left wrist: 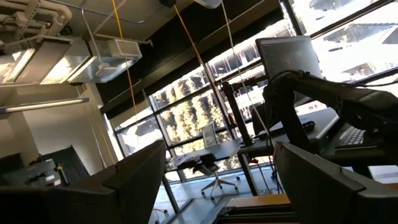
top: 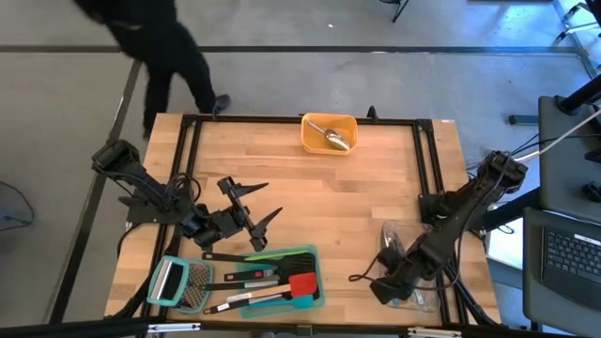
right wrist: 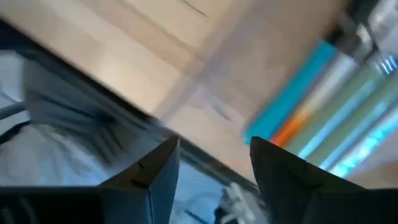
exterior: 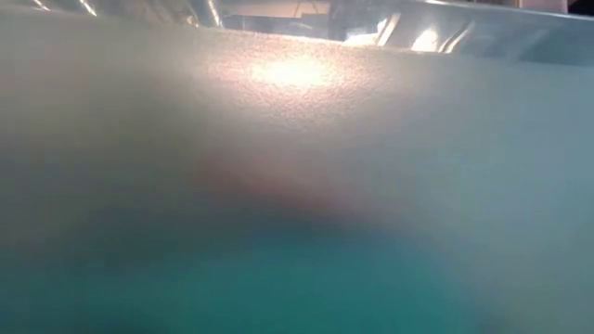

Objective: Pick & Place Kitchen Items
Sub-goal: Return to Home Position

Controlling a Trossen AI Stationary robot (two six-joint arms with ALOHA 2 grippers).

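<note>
The left gripper (top: 272,198) hangs over the bare wood of the table (top: 338,207) with its two fingers spread wide and nothing between them. In the left wrist view this gripper (left wrist: 219,163) points up into the room, toward windows and a monitor, with the other arm off to one side. Just below and beside the left gripper's fingertips sits the teal bin (top: 315,258). It holds a black turner (top: 230,255) whose handle sticks out toward the left arm, a red turner (top: 302,284) and several other long-handled utensils (top: 246,299) lying side by side. The grater (top: 174,282) with its light-blue handle lies flat on the table just beyond the bin, on the side away from the right arm. Well ahead of the left gripper, at the far edge of the table, the orange bin (top: 310,141) holds a silver scoop (top: 335,139). The right gripper (top: 374,282) is low over the clear container (top: 392,235) at the right arm's side of the table. In its wrist view the right gripper (right wrist: 214,149) shows its fingers parted and holding nothing, with blurred coloured cutlery handles (right wrist: 298,84), teal, orange and green, lying close ahead of it. A frosted teal surface (exterior: 297,232) fills the low view. A person (top: 160,47) in dark clothes stands beyond the far left corner of the table.
</note>
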